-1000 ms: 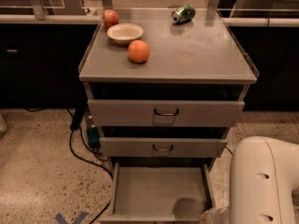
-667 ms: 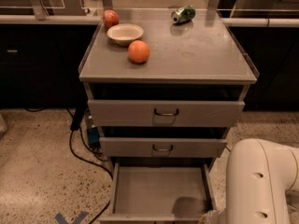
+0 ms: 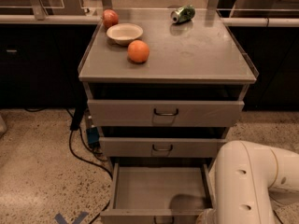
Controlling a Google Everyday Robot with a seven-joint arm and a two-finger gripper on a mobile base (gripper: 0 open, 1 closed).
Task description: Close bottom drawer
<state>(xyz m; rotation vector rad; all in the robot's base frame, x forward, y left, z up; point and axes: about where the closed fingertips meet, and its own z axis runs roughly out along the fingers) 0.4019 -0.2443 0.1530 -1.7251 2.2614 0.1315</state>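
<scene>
Gripper placement can only be judged from the white arm (image 3: pixel 247 185), which fills the lower right corner and runs down out of view just beside the front right corner of the bottom drawer (image 3: pixel 159 188). The gripper itself is not seen, so it cannot be told how far open it is or whether anything is held.

The bottom drawer, lowest of the three in the grey cabinet, is seen pulled well out towards the camera. Its plain grey tray is exposed and nothing is seen in it, and its front panel lies at the bottom edge of the view. The middle drawer (image 3: pixel 161 147) and the top drawer (image 3: pixel 166 112) are set much further in. On the cabinet's surface (image 3: pixel 201 59) an orange (image 3: pixel 138 51), a bowl (image 3: pixel 124 32), an apple (image 3: pixel 110 18) and a can (image 3: pixel 182 14) are seen, well apart from the work.

The step in hand is judged to be the push on the drawer front, since some closing is now evident. For the next move, contact with the front panel would need to be kept. A straight push along the drawer's slides towards the cabinet would still be called for, applied near the middle of the panel so that the tray is not skewed.
</scene>
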